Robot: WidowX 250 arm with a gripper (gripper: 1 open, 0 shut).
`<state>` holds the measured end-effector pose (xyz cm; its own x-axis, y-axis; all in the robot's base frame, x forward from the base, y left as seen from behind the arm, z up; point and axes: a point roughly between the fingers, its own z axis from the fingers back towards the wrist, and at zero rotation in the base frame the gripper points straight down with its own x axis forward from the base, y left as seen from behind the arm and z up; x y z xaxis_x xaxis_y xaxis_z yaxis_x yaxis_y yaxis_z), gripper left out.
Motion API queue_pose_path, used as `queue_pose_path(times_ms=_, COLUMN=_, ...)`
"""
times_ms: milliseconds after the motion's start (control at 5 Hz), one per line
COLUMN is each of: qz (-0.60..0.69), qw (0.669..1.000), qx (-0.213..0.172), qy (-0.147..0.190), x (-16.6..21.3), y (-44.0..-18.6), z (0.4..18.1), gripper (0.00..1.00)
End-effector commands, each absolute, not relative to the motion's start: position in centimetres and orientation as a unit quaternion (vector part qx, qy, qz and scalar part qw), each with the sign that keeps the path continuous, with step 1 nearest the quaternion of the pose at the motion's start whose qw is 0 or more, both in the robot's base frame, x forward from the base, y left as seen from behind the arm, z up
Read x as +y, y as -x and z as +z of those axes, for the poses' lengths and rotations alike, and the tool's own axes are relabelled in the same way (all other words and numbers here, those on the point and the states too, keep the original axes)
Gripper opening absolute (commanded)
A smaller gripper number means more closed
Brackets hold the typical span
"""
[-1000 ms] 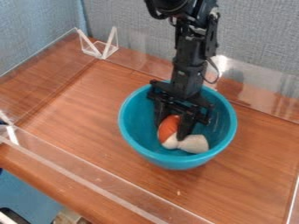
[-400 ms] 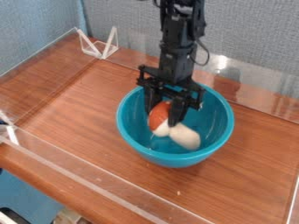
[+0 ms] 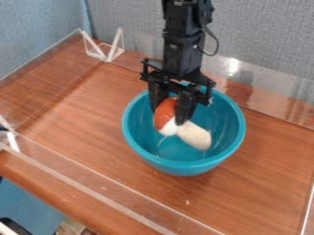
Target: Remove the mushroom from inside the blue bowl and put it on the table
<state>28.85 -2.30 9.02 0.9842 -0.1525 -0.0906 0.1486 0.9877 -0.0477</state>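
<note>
My claw [image 3: 179, 112] pinches the mushroom [image 3: 173, 121] just above the blue bowl [image 3: 185, 138]'s hollow, and I judge the off-centre grip could let it drop back in before reaching the counter [image 3: 73, 101].

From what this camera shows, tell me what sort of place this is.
Probably a robot lab test bench: a wood-grain table fenced by clear acrylic walls, grey fabric partition panels behind, and a toy mushroom in a blue bowl.
</note>
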Motion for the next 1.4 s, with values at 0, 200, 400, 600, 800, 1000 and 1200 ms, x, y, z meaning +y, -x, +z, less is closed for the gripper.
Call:
queue_pose_path(times_ms=0, qz=-0.071, qw=0.997, qx=0.009, qy=0.022, x=-1.8, y=-28.9, z=11.2, gripper=0.00)
queue_pose_path(times_ms=200, qz=-0.069, qw=0.997, qx=0.005, qy=0.023, x=-1.6, y=-28.6, z=11.5, gripper=0.00)
queue_pose_path(times_ms=400, qz=-0.065, qw=0.998, qx=0.000, qy=0.023, x=-1.1, y=-28.4, z=11.7, gripper=0.00)
queue_pose_path(times_ms=600, qz=-0.061, qw=0.998, qx=-0.003, qy=0.023, x=-0.8, y=-28.2, z=11.9, gripper=0.00)
queue_pose_path(times_ms=800, qz=-0.058, qw=0.998, qx=-0.007, qy=0.023, x=-0.6, y=-28.3, z=11.9, gripper=0.00)
queue_pose_path(times_ms=1000, qz=-0.056, qw=0.998, qx=-0.010, qy=0.023, x=-0.4, y=-28.3, z=12.0, gripper=0.00)
queue_pose_path(times_ms=1200, qz=-0.053, qw=0.998, qx=-0.012, qy=0.024, x=-0.2, y=-28.3, z=12.0, gripper=0.00)
